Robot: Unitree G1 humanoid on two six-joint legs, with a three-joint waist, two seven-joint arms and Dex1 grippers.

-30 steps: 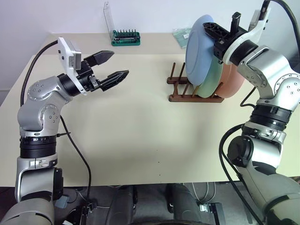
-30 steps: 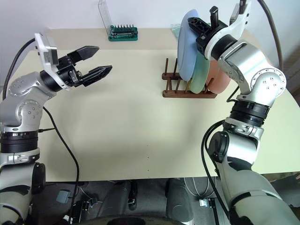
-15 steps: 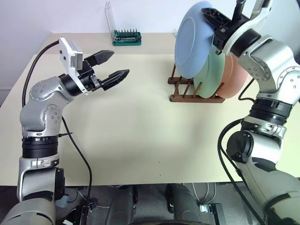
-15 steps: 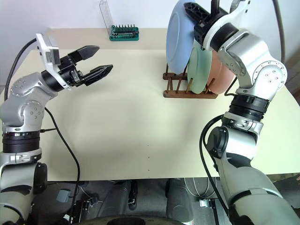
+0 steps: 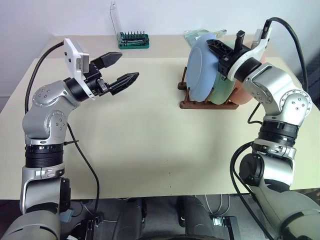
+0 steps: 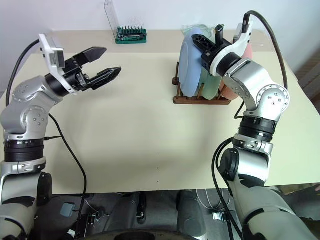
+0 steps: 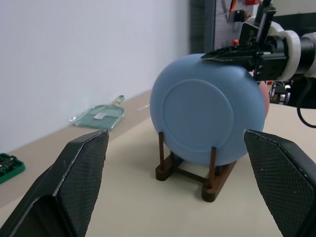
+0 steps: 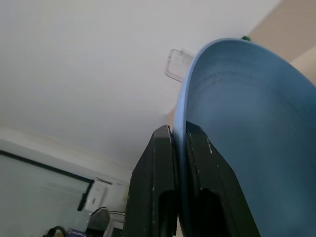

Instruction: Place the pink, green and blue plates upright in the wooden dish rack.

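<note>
The wooden dish rack (image 5: 206, 104) stands at the table's back right. The pink plate (image 5: 245, 93) and the green plate (image 5: 226, 86) stand upright in it. The blue plate (image 5: 202, 71) stands to the left of them, its lower edge down between the rack's pegs (image 7: 213, 159). My right gripper (image 5: 217, 47) is shut on the blue plate's top rim, one finger on each face (image 8: 159, 163). At the left, well clear of the rack, my left gripper (image 5: 128, 67) hangs open above the table and points toward the plates, with nothing between its fingers.
A green bit holder (image 5: 134, 40) with a clear lid stands at the table's back edge. A flat greenish clear item (image 7: 98, 114) lies behind the rack. Bare tabletop (image 5: 150, 130) stretches between the two arms and toward the front edge.
My right gripper has come down with the blue plate, bringing it from above the rack into the slot to the left of the green plate. The left arm has not moved.
</note>
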